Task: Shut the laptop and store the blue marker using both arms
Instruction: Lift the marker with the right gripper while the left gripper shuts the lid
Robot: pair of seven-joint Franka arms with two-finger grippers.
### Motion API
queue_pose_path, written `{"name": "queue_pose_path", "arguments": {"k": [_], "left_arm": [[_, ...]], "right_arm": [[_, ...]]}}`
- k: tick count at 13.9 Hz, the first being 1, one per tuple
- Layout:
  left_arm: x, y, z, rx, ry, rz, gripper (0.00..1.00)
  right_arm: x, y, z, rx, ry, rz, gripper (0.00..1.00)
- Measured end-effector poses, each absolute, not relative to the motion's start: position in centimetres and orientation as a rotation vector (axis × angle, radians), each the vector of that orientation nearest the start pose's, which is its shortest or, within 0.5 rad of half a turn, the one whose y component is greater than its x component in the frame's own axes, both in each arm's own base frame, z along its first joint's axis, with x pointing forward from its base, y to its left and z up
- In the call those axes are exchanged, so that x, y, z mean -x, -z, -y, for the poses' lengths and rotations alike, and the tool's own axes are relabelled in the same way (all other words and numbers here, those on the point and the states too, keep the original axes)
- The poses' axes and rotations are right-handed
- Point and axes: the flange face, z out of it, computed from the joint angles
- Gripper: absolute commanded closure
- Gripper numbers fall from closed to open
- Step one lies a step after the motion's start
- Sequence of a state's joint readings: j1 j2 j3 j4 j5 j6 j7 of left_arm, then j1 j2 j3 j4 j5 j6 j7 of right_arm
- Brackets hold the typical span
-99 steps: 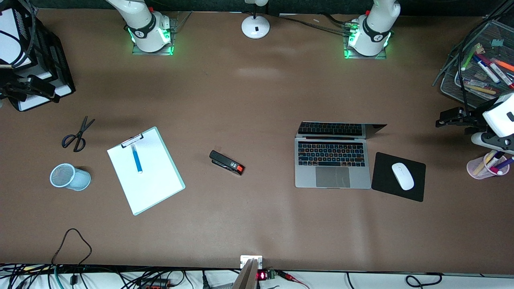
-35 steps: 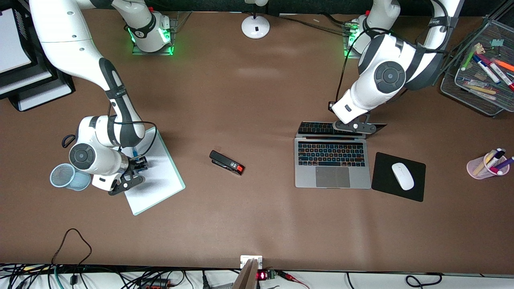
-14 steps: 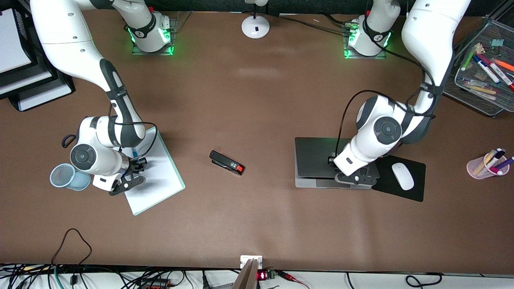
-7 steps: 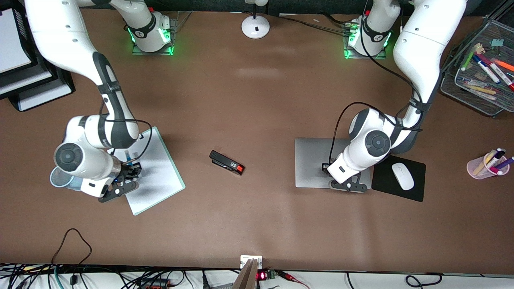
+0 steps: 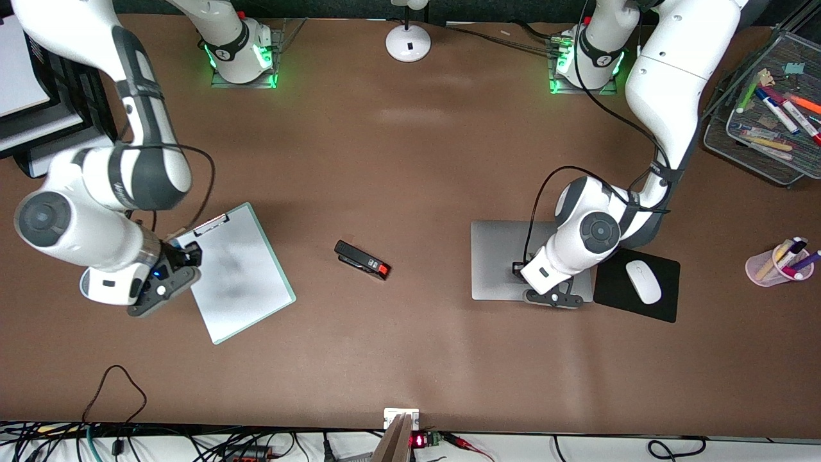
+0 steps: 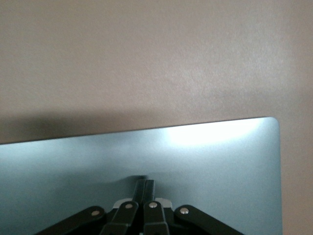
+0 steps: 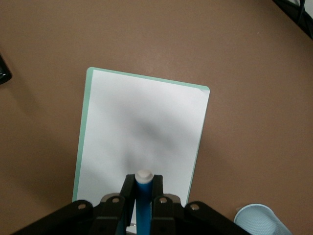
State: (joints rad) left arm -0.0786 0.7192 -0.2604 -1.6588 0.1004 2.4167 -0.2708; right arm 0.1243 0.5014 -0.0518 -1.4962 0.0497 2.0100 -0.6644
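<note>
The laptop [image 5: 513, 256] is lying shut and flat on the brown surface [image 5: 410, 160], its silver lid facing up, with the black mouse pad [image 5: 616, 301] and white mouse [image 5: 643, 281] just beside it at 3 o'clock, toward the left arm's end. The left hand [image 5: 550, 298] is being held over the lid's edge nearest the front camera; in the left wrist view its fingers [image 6: 145, 188] are seen pressed together, gripping nothing, their tips down at the lid. The blue marker [image 7: 143, 203] is being gripped by the right hand [image 5: 168, 266], whose fingers are clamped on its barrel with the whitish end poking out past them. This hand is being held in the air over the corner of the clipboard [image 5: 240, 276] near the metal clip, toward the right arm's end. The pale blue mesh cup [image 7: 264, 220] is standing on the surface close by, mostly hidden under the right wrist in the front view. A black and red stapler [image 5: 362, 260] is lying between the clipboard and the laptop, at 9 o'clock from the laptop.
</note>
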Motion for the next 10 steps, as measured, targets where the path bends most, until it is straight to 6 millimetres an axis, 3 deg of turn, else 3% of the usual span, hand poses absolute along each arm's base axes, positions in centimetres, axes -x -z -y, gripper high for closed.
{"name": "queue_pose_path", "arguments": {"k": [3,5,6,7,8,9,10], "left_arm": [[-66.5,-23.8,20.4,3.236,0.028,-0.116,0.99],[-66.6,-28.3,20.1,3.204,-0.032,-0.121,0.95],[-66.5,-30.8,19.9,3.186,-0.065,-0.122,0.87],[-66.3,-33.4,19.7,3.168,-0.098,-0.122,0.62],[-65.9,-35.9,19.4,3.150,-0.134,-0.128,0.22],[-65.5,-38.2,19.1,3.133,-0.169,-0.141,0.06],[-65.1,-40.2,18.9,3.117,-0.200,-0.156,0.00]], "right_arm": [[-69.7,-38.3,-1.2,2.796,0.087,1.219,1.00],[-69.7,-38.2,2.2,2.706,0.145,1.291,1.00],[-69.6,-38.2,3.5,2.664,0.173,1.324,1.00],[-69.5,-38.2,4.5,2.618,0.201,1.354,1.00],[-69.3,-38.2,5.5,2.568,0.230,1.383,1.00],[-69.2,-38.4,6.4,2.517,0.264,1.415,1.00],[-69.1,-38.6,7.4,2.468,0.303,1.450,1.00]]}}
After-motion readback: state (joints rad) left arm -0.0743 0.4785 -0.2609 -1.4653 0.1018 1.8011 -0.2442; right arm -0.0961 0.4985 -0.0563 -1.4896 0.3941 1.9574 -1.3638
